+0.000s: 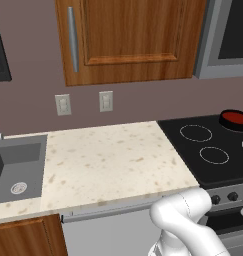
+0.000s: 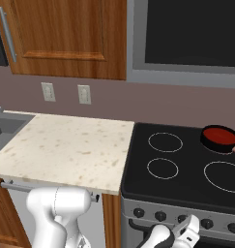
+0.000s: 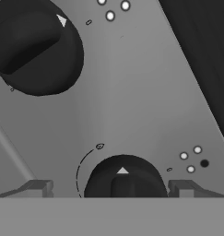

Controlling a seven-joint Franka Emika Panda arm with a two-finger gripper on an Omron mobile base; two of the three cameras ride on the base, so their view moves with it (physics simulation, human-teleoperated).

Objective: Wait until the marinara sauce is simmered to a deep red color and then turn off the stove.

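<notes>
The gripper (image 3: 111,188) stands spread wide, one finger on each side of a dark knob (image 3: 124,177) on the stove's (image 2: 186,167) steel front, not gripping it. Up at the back burner, the marinara sauce (image 2: 220,134) sits deep red in its small black pan (image 1: 234,120).

Both base views look forward and down from behind the arm. The left base view sits left of the tool, taking in the desk (image 1: 113,160) and sink (image 1: 15,170); the right base view centres on the stove (image 2: 186,167). They share desk, stove and wall outlets. The hand view sits very close to the stove's front knobs (image 3: 125,177), just ahead of the tool (image 3: 112,188).
</notes>
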